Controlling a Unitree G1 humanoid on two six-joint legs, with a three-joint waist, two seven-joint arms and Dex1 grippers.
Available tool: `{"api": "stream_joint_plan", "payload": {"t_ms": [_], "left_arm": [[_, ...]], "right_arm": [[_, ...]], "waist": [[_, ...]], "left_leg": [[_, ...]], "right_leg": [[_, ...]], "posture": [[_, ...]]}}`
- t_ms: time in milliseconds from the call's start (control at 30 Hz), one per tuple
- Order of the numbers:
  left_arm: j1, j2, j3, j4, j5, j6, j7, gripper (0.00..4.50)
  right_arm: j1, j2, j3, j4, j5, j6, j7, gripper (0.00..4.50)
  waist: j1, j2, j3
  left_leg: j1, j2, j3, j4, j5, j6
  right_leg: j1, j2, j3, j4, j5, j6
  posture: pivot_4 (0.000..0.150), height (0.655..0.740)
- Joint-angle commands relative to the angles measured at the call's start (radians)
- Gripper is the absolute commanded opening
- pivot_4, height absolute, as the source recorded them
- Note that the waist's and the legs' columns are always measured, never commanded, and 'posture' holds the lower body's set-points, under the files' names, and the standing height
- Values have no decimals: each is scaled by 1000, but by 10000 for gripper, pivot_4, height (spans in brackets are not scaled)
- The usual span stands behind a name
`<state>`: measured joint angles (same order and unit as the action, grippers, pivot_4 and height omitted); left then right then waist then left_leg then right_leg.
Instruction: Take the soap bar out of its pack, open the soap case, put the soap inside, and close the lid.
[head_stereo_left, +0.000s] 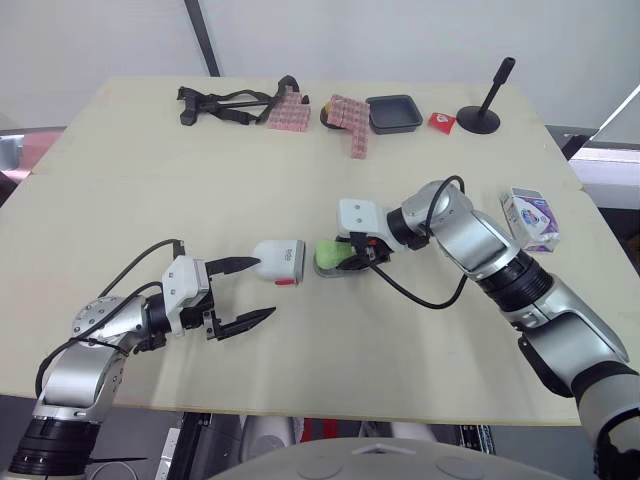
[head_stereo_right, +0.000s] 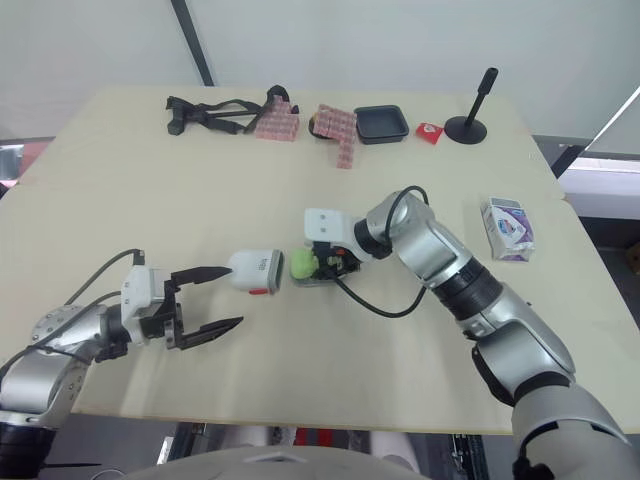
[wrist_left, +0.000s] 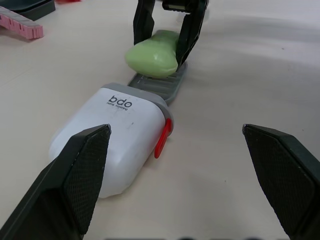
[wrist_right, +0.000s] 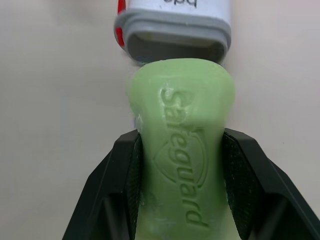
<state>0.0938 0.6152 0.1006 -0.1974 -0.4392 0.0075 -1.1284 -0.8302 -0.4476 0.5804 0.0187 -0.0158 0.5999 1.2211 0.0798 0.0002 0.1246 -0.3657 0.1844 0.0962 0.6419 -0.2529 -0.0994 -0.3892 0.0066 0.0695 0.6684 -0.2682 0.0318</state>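
Observation:
A green soap bar (head_stereo_left: 329, 254) is held just above the grey ribbed tray (wrist_left: 159, 86) of the soap case, mid-table. My right gripper (head_stereo_left: 352, 256) is shut on the soap, its fingers (wrist_right: 125, 180) pressing both sides of the bar (wrist_right: 185, 145). The white case shell (head_stereo_left: 280, 260), with a red latch (wrist_left: 162, 139), lies just left of the soap, its open mouth (wrist_right: 172, 50) facing the bar. My left gripper (head_stereo_left: 250, 292) stands open beside the shell's closed end, one fingertip close to it, holding nothing.
The soap's box (head_stereo_left: 529, 218) lies near the right edge. At the back are a black strap (head_stereo_left: 225, 105), pink checked cloths (head_stereo_left: 350, 118), a black tray (head_stereo_left: 393, 112), a small red packet (head_stereo_left: 442, 122) and a black stand (head_stereo_left: 484, 110).

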Motion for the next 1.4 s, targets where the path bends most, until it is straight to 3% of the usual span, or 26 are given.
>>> {"api": "stream_joint_plan", "payload": {"t_ms": [33,500,567,733,1067,1400], "left_arm": [[-1,1,10,-9,-9,-20,6,45000],[12,2,11,-17,-9,-24,13,45000],[15,1,11,-17,-9,-25,13,45000],[16,1,7,-13,-6,-29,12,45000],[9,5,-1,2,-2,-37,3,45000],[-55,36,11,81,30,-79,-16,45000]], "right_arm": [[-30,8,-2,-1,-8,-18,1,17607],[-46,25,17,60,-27,-45,17,17607],[-47,21,17,63,-30,-56,19,27986],[-52,18,10,59,-23,-64,26,44421],[-4,29,-106,-9,83,-57,6,44861],[431,-74,-477,-255,340,-233,-25,44861]], "waist": [[-1,0,0],[-1,0,0],[-1,0,0],[-1,0,0],[1,0,0],[28,-2,-2]], "left_leg": [[0,0,0,0,0,0],[0,0,0,0,0,0],[0,0,0,0,0,0],[0,0,0,0,0,0],[0,0,0,0,0,0],[0,0,0,0,0,0]], "right_leg": [[0,0,0,0,0,0],[0,0,0,1,0,0],[0,0,0,1,0,0],[0,0,0,1,0,0],[-1,0,1,1,0,0],[0,-1,1,0,0,0]], "posture": [[1500,7400],[1500,7400],[1500,7400],[1500,7400],[1500,7400],[1500,7400]]}}
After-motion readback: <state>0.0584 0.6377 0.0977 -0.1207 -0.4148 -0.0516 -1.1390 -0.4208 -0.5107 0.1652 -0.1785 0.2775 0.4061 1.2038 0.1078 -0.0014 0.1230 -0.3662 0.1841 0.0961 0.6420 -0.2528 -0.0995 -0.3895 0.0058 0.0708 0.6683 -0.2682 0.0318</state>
